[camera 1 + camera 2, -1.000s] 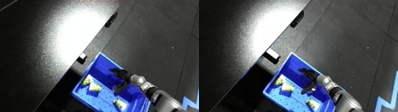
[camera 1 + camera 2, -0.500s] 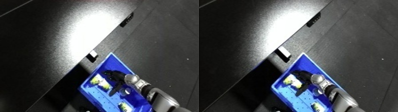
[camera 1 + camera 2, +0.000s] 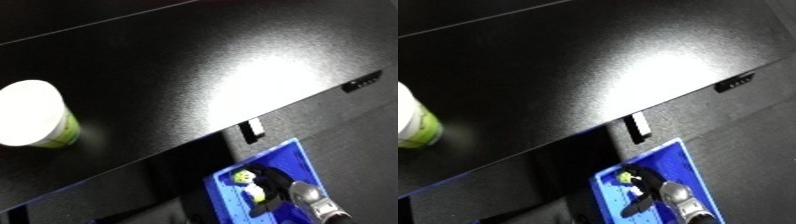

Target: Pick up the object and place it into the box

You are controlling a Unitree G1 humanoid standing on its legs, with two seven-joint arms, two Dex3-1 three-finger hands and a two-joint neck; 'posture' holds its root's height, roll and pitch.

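**Cup on the bench, robot hand inside the blue bin**

At far left, a white cup with a green band (image 3: 34, 121) stands upright on the black bench (image 3: 204, 85), well apart from everything else; the right eye view cuts it off at the frame edge. A broad patch of glare lies on the bench surface toward the right. Along the bench's front edge, a small white tag (image 3: 255, 128) hangs just above the bin, and a dark fitting with small holes (image 3: 365, 81) sits farther right on the same edge. Below the bench, at lower right, a blue bin (image 3: 298, 160) rests on dark flooring. Small yellow-green and white objects (image 3: 242, 176) lie inside it near its upper left corner. The right robot hand (image 3: 272, 189), black on a silver wrist, reaches into the bin, touching or just beside these objects. Whether its fingers are curled round anything cannot be told. The left robot hand does not show.
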